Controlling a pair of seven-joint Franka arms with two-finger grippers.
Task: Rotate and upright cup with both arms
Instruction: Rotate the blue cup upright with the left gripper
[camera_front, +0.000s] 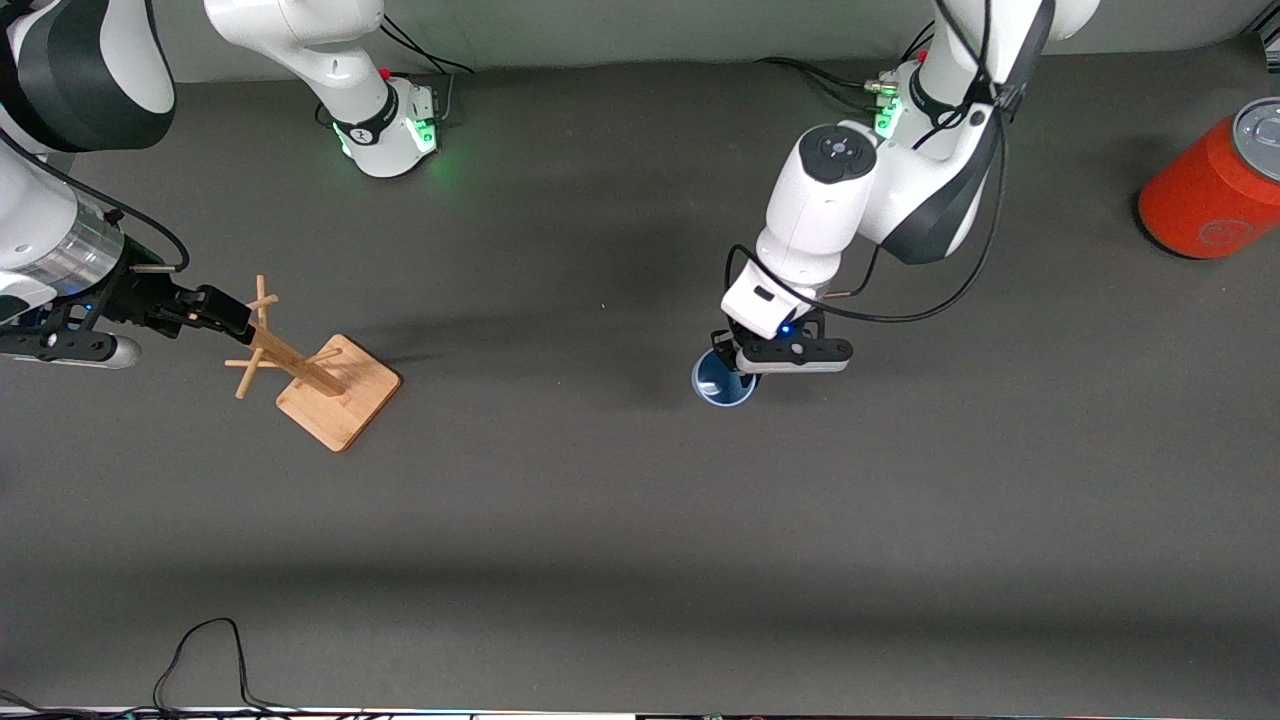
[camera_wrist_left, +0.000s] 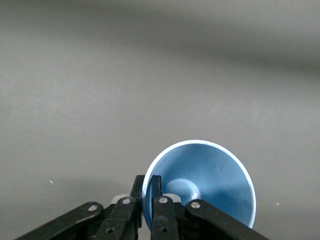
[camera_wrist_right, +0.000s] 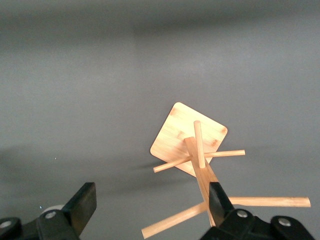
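High above the grey table (camera_front: 600, 500) in the front view, the left gripper (camera_front: 728, 362) pinches the upright cup (camera_front: 722, 383), its wrist view showing fingers (camera_wrist_left: 156, 192) clamping the rim, while the right gripper (camera_wrist_right: 150, 205) hangs spread over the wooden rack (camera_wrist_right: 192, 145).

The front view looks steeply down from high across the dark grey tabletop (camera_front: 620, 520), facing both arm bases. Each wrist view sits close above its own end effector, looking down at the tabletop; all three share that surface.
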